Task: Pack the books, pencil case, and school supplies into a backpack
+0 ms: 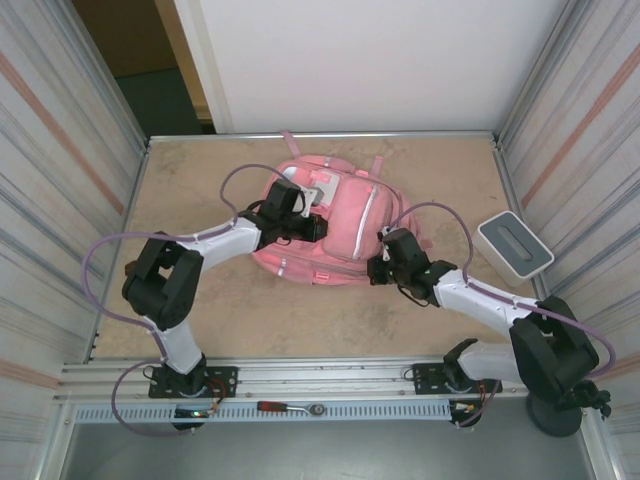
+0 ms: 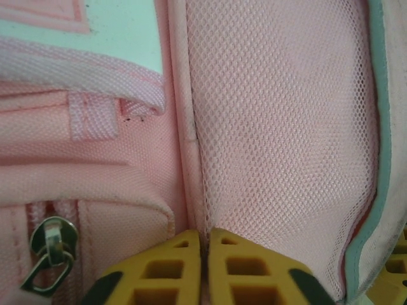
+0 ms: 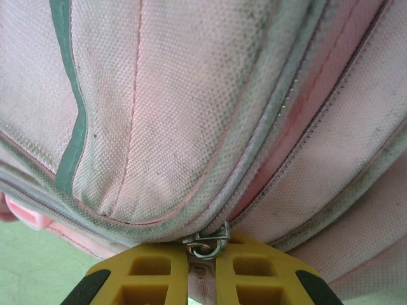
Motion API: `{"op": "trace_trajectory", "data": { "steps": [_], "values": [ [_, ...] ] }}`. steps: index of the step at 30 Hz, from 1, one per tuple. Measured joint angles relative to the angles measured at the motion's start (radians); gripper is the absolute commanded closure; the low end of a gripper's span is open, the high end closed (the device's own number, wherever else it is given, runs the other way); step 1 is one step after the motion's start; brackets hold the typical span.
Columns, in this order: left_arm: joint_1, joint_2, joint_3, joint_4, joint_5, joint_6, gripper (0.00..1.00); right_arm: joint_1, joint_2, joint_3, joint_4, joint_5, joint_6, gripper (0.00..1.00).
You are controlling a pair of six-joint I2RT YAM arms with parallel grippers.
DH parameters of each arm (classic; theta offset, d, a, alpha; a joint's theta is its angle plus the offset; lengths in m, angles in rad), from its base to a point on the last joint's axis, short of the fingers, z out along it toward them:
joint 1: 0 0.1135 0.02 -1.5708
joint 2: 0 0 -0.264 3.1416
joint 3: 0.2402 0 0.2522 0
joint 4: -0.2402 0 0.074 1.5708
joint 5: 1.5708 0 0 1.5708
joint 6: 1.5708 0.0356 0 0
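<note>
The pink backpack (image 1: 335, 235) lies flat in the middle of the table. My left gripper (image 1: 318, 226) is moving over its top; in the left wrist view its yellow fingertips (image 2: 205, 234) stand almost together, empty, above the seam beside a mesh pocket (image 2: 286, 127). My right gripper (image 1: 380, 268) is at the bag's near right edge. It (image 3: 203, 246) is shut on the pull tab of a metal zipper slider (image 3: 206, 240). Beyond the slider the zip track (image 3: 318, 89) gapes a little, with darker pink inside. The books, pencil case and school supplies are out of view.
A grey-white rectangular box (image 1: 514, 246) sits at the table's right edge. Another zipper pull (image 2: 49, 254) hangs near my left fingers. Ribbed metal walls close both sides. Bare tabletop (image 1: 300, 320) lies between the bag and the arm bases.
</note>
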Motion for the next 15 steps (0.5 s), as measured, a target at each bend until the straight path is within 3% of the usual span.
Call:
{"op": "trace_trajectory", "data": {
  "steps": [3, 7, 11, 15],
  "values": [
    [0.005, -0.075, -0.039, -0.055, -0.022, 0.025, 0.59, -0.012, -0.024, 0.0, -0.004, -0.032, -0.008, 1.0],
    [-0.023, -0.206, -0.108, -0.072, -0.101, 0.117, 0.54, -0.042, -0.064, 0.0, -0.008, -0.087, -0.008, 1.0],
    [-0.159, -0.307, -0.159, -0.031, -0.185, 0.303, 0.49, -0.073, -0.09, 0.0, -0.008, -0.153, -0.008, 1.0],
    [-0.284, -0.298, -0.161, 0.003, -0.266, 0.52, 0.47, -0.1, -0.092, 0.001, -0.011, -0.209, -0.005, 1.0]
  ]
}}
